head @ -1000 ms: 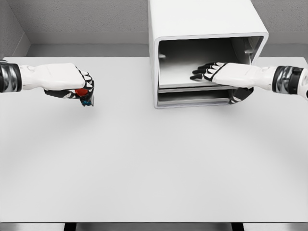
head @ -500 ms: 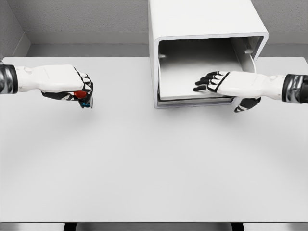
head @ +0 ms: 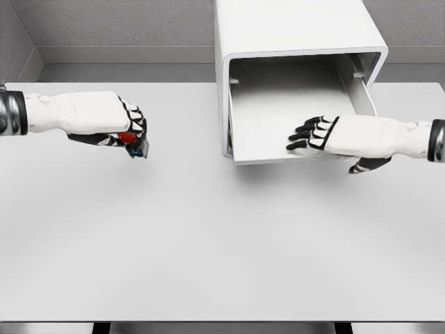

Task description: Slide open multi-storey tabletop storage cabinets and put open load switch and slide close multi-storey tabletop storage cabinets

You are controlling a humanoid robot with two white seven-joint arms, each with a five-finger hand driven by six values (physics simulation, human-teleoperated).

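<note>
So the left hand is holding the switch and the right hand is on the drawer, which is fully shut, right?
Not quite. The head view shows the drawer pulled out of the cabinet, not shut. The rest holds: the left hand grips the switch, and the right hand is on the drawer.

A white storage cabinet (head: 292,28) with a smooth, faintly glossy, plastic-looking shell and rounded edges. Its pulled-out drawer (head: 292,115) is matt pale grey inside. The table (head: 208,236) is a smooth, matt off-white surface. Both hands have glossy white hard shells with black rubbery-looking fingers (head: 306,136). The wall (head: 125,24) behind looks rough, speckled grey.
</note>
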